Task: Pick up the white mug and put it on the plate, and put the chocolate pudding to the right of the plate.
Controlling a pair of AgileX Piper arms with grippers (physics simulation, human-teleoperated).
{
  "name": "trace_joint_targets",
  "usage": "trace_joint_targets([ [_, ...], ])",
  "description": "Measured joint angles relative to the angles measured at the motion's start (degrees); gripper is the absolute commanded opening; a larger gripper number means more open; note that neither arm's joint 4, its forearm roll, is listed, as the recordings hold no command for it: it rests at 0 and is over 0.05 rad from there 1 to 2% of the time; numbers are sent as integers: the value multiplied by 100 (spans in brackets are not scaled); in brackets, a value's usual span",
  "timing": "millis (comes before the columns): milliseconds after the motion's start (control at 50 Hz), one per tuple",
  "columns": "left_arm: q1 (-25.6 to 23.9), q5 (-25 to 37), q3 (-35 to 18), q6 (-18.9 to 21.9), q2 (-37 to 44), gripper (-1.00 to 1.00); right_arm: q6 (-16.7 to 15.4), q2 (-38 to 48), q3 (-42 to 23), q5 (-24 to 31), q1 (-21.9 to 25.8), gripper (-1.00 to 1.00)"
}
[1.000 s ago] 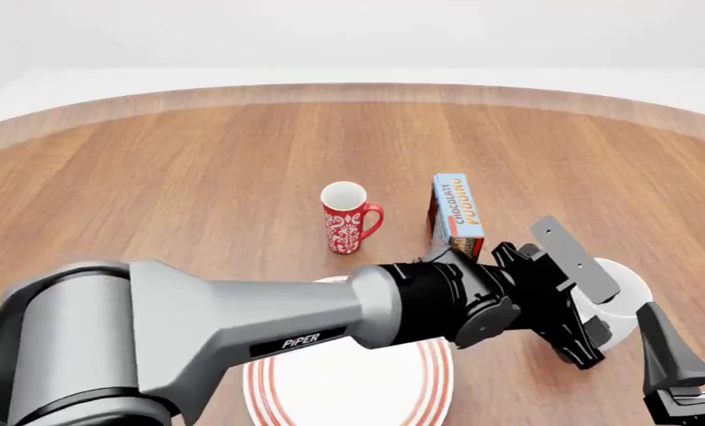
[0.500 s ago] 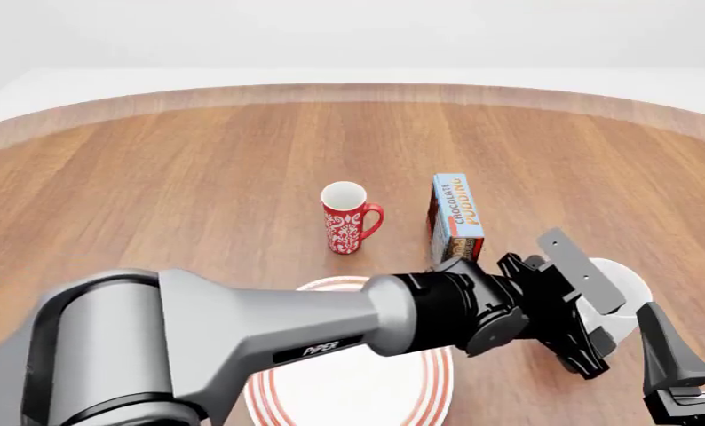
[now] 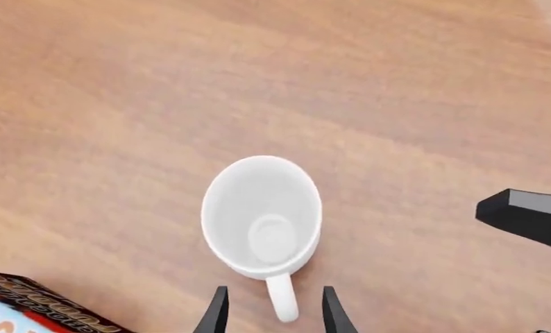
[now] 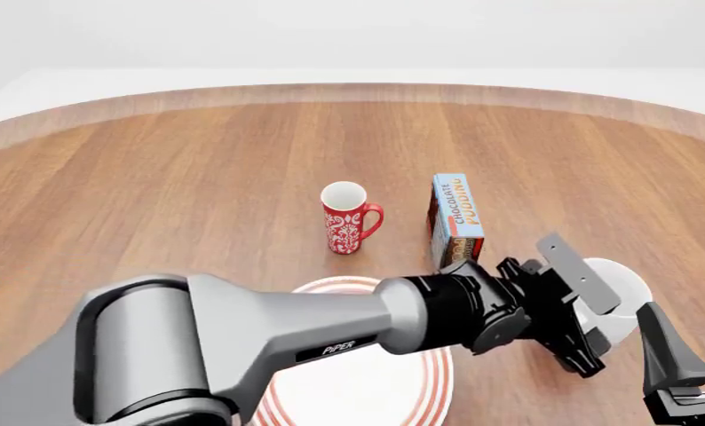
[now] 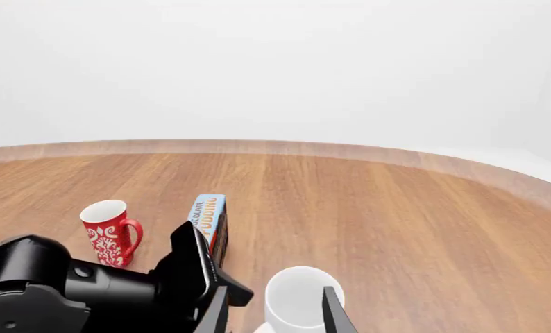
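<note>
Wooden table (image 4: 186, 177): left hand (image 3: 273, 312) spread, lower since earlier, fingertips flanking white mug (image 3: 261, 216) handle; right hand state unclear.

Simulated wooden table (image 4: 186, 160), blank backdrop

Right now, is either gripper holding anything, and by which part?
Nothing held. The left gripper is open, straddling the white mug handle; the right gripper is open.

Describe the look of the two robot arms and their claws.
The left arm is smooth black tube with white "PiPER" lettering, turning to a bulky black wrist and black left claw with thin pointed fingers. Only the right claw shows, also black and angular. No cables visible.
</note>
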Motion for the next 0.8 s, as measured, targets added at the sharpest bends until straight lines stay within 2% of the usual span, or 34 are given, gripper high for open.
trace_joint_targets([
  [800, -26, -128, -78, -233, 403, 100, -1, 0, 0, 0, 0, 100],
])
